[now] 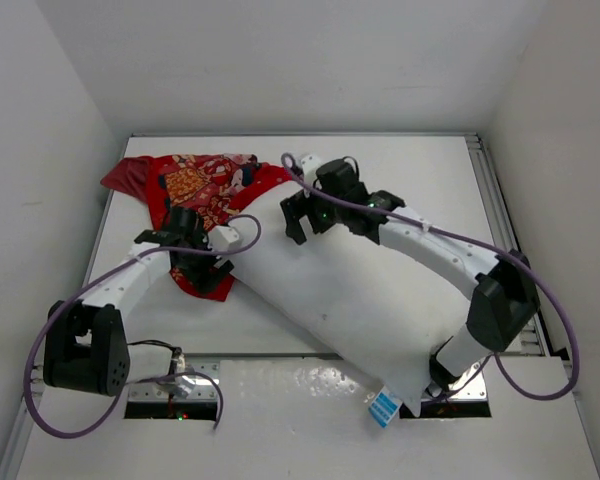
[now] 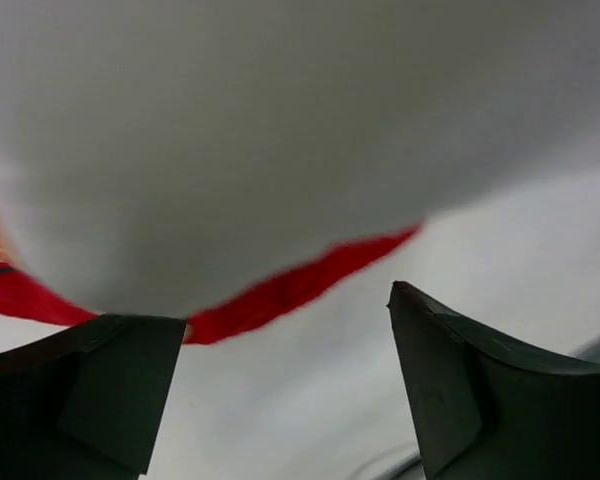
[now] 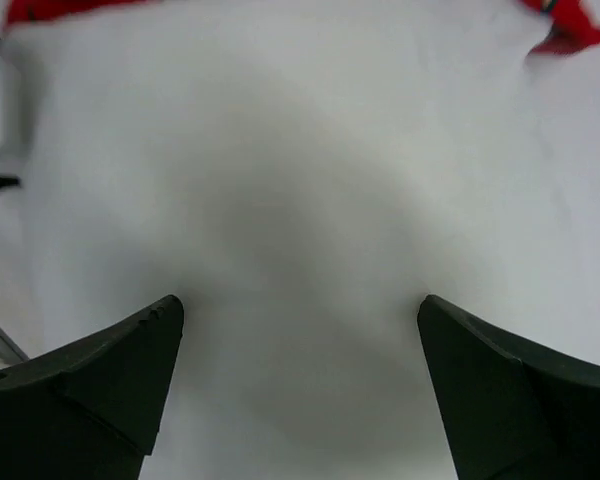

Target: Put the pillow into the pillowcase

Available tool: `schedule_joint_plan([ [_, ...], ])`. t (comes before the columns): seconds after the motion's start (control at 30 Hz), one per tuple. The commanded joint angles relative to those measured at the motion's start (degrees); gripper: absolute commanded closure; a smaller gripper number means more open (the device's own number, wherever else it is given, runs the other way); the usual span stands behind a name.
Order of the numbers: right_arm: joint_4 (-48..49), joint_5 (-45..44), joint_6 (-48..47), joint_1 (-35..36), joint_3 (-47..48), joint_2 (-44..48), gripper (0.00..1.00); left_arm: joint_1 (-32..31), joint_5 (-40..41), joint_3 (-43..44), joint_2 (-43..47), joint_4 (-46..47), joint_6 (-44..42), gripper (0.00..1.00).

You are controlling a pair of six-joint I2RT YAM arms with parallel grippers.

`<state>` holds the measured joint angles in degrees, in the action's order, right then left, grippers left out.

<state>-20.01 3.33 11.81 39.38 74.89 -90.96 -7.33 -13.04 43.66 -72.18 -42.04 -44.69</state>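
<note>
The white pillow (image 1: 330,300) lies diagonally across the table, its blue-and-white tag (image 1: 383,408) at the near end. Its far end reaches the red printed pillowcase (image 1: 195,185), which is bunched at the back left. My left gripper (image 1: 212,268) is at the pillow's left edge over a red fold. In the left wrist view my left gripper (image 2: 290,305) is open and holds nothing, with the pillow (image 2: 280,130) and a red pillowcase hem (image 2: 280,290) just ahead. My right gripper (image 1: 302,222) hovers over the pillow's far end. It stands open (image 3: 300,300) above the pillow (image 3: 300,200), with the red pillowcase (image 3: 570,25) showing beyond.
White walls close in the table (image 1: 400,170) on the left, back and right. A metal rail (image 1: 495,200) runs along the right edge. Purple cables (image 1: 555,300) loop off both arms. The arm bases (image 1: 80,350) sit at the near edge.
</note>
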Motion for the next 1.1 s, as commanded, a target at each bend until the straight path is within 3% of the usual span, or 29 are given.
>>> schedule_joint_plan([
  [0.0, -3.46, -4.73, -0.57, 2.97, -2.99, -2.03, 0.01, 1.0, 2.49, -0.32, 0.2, 12.6, 1.01, 0.2],
  [0.13, -0.11, -12.28, 5.57, 5.89, -7.13, -5.09, 0.03, -0.31, 4.76, -6.29, -0.5, 16.44, -1.89, 0.15],
  [0.17, -0.29, -14.56, 7.15, 5.54, -7.3, -5.8, 0.1, -0.66, 6.08, -7.61, -0.94, 18.21, -1.98, 0.15],
  [0.2, -0.03, -15.45, 8.74, 4.41, -7.57, -6.51, 0.22, -1.01, 7.4, -9.8, -1.81, 20.22, -1.81, 0.15],
  [0.23, 0.93, -15.46, 12.06, 3.35, -8.26, -6.86, 0.5, -1.54, 9.94, -10.34, -4.43, 24.16, -1.11, 0.15],
  [0.27, 3.64, -13.9, 13.57, 2.12, -10.45, -6.69, 0.65, -1.72, 10.66, -10.26, -6.11, 25.24, -0.58, 0.16],
  [0.3, 4.97, -12.49, 15.33, -0.24, -11.6, -6.34, 0.78, -1.72, 10.93, -8.61, -7.87, 26.3, 0.12, 0.23],
  [0.37, 8.13, -8.46, 15.52, -3.23, -13.54, -5.46, 1.0, -0.5, 9.88, -5.53, -12.53, 26.14, 3.36, 0.5],
  [0.4, 8.41, -7.3, 14.22, -3.86, -13.63, -5.37, 1.0, 0.21, 8.48, -1.77, -14.63, 25.26, 4.07, 0.72],
  [0.47, 8.93, -5.36, 12.37, -4.74, -13.46, -5.28, 1.0, 2.67, 3.21, 1.41, -15.62, 20.7, 4.87, 0.95],
  [0.5, 9.2, -3.79, 10.27, -5.27, -13.46, -5.37, 1.0, 3.28, 2.15, 3.17, -15.45, 19.64, 5.57, 1.0],
  [0.7, 13.15, 2.81, 7.08, -8.87, -14.69, -6.86, 1.0, 11.35, -12.95, 6.7, -5.19, 8.75, -0.47, 1.0],
  [0.77, 13.33, 3.69, 6.82, -10.98, -13.11, -9.13, 1.0, 12.95, -13.68, 5.92, -2.88, 8.64, -1.45, 0.99],
  [0.83, 10.71, 3.96, 5.77, -12.21, -9.25, -10.9, 1.0, 14.1, -9.66, 4.77, -2.26, 11.71, -1.02, 0.92],
  [0.93, 5.53, 4.05, 2.43, -12.13, -2.57, -13.54, 1.0, 14.45, -2.45, 2.4, -3.75, 15.75, -0.23, 0.7],
  [0.97, 4.55, 4.22, 1.03, -11.52, -0.99, -13.81, 0.93, 14.45, -1.56, 2.83, -4.97, 16.02, 1.08, 0.57],
  [1.0, 3.67, 4.57, 0.32, -11.17, 0.68, -13.63, 0.68, 14.45, -1.73, 3.36, -5.33, 15.59, 1.61, 0.52],
  [1.07, 2.87, 4.93, -0.56, -9.59, 1.22, -12.58, 0.3, 13.23, -3.56, 5.55, -5.25, 13.67, 2.76, 0.4],
])
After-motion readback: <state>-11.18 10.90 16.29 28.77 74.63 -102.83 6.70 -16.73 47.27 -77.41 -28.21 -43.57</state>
